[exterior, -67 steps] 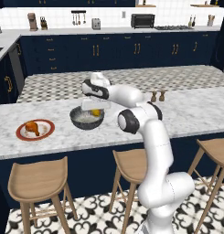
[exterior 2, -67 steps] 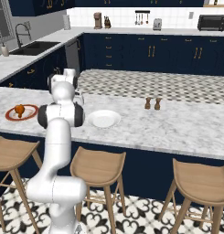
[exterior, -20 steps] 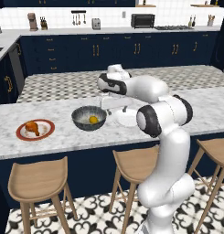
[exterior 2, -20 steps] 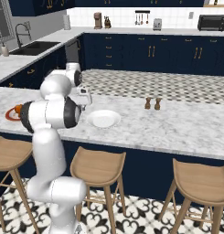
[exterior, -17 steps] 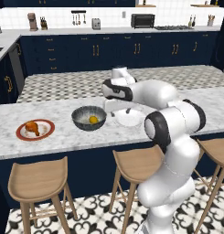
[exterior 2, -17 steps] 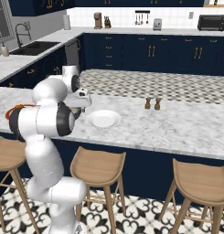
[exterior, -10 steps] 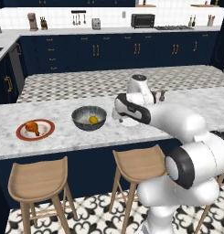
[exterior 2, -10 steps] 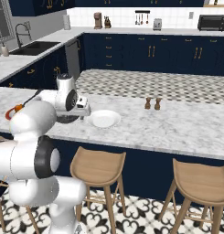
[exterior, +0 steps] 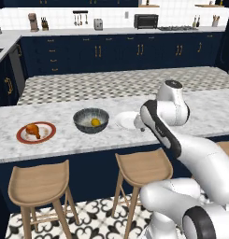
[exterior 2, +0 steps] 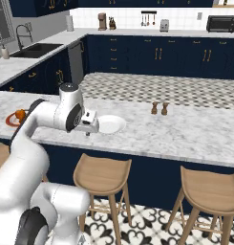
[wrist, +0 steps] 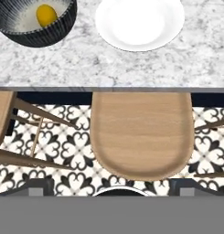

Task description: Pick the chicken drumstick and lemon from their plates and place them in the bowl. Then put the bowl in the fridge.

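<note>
Chicken drumstick (exterior: 32,130) is what I have to fetch next, judging by how things lie: it sits on the red-rimmed plate (exterior: 49,136) at the left end of the bench (exterior: 64,140), well apart from my arm. The lemon (exterior: 95,122) already rests inside the dark speckled bowl (exterior: 83,125), which stands between that plate and the plain white plate (exterior: 124,122), now bare.

My tool (exterior 2: 88,128) hangs at the near edge of the bench beside the white plate, and I read its jaws as spread wide with nothing between them. From the hand view I look down past the bench edge onto a wooden stool (wrist: 141,132), with the bowl and white plate at the top.

I expect the drumstick to be light and stiff, but its glossy skin looks slippery and the shape tapers, so a pinch near the bone end could let it squirt out or swing. I would take it across the thick meaty end, jaws set square to its length, coming straight down so the fingers clear the plate rim. I can't make out from here which way the bone points, so I'd check that once I'm closer.

The bowl, later, looks heavier and rigid; I would grip its rim wall, keeping it level so nothing rolls out.
</note>
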